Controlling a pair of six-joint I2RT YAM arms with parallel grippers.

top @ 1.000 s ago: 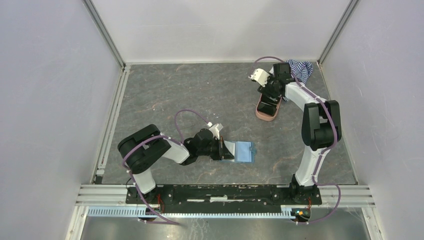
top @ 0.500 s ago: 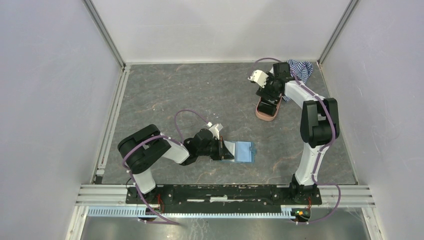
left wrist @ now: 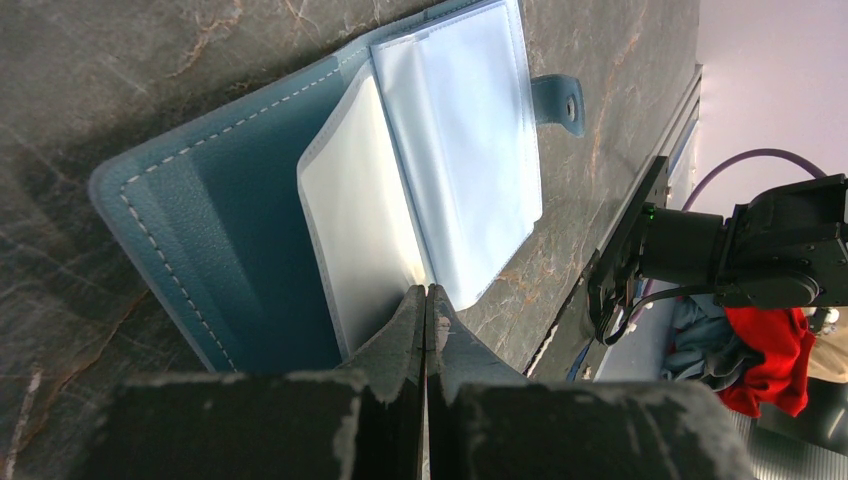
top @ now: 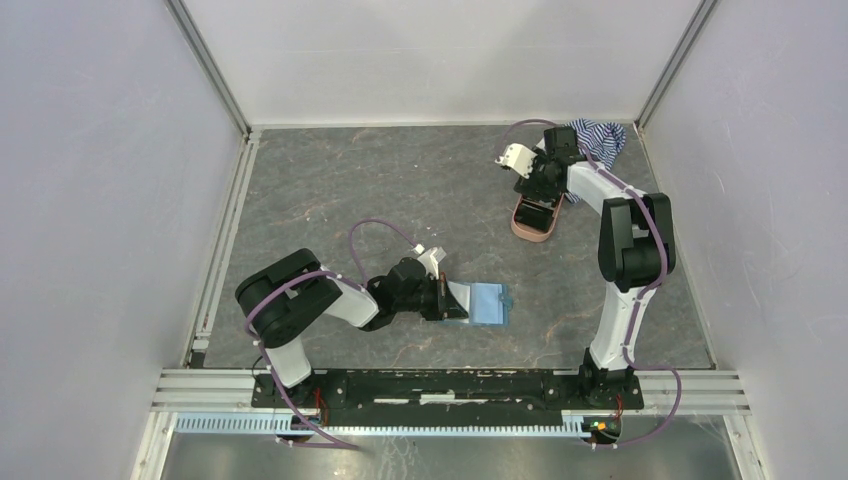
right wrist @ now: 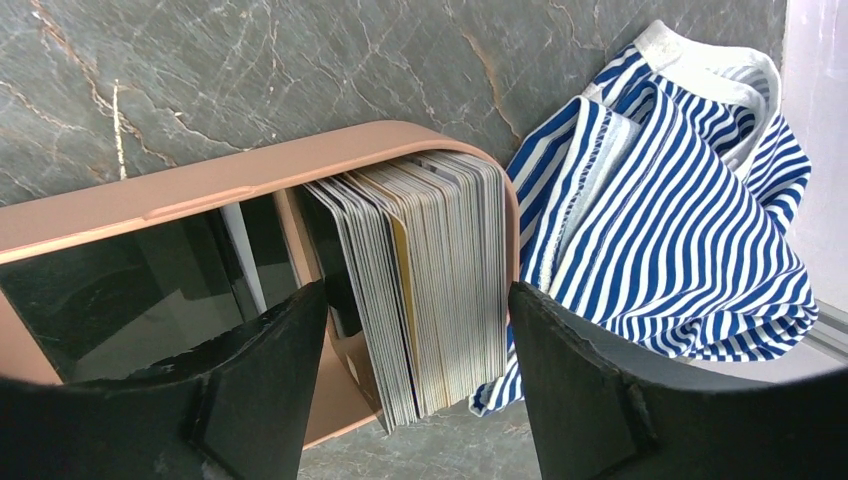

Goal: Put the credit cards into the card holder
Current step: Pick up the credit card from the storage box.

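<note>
Card holder [top: 484, 302], top view: lay open on table [top: 350, 190]. L gripper [top: 447, 300] sat at the holder's left edge. Pink case [top: 522, 228] stood well apart, far-right of the holder, w/ R gripper [top: 540, 192] over it. Striped cloth [top: 603, 138] lay farther from the holder again, in the corner. Bare table betw. holder and case; walls were close on the case side only.

Left wrist view: holder [left wrist: 220, 240] lay cover-down, clear sleeves [left wrist: 470, 140] fanned, snap tab [left wrist: 560, 100] at its outer edge. No card was seen in any sleeve on show. L gripper [left wrist: 427, 300] jaws were pressed together at the sleeves' near edge. Whether a leaf sat betw. them, cannot tell.

Right wrist view: credit cards [right wrist: 440, 270] stood on edge, packed in the case [right wrist: 200, 190]. R gripper [right wrist: 415, 300] was spread, fingers [right wrist: 265, 380] either side of the stack, apparently clear of it. Cloth [right wrist: 680, 200] lay hard against the case end by one finger: snag risk, in my judgement.

Assessment: task barely begun, all transfers to the holder outstanding.
</note>
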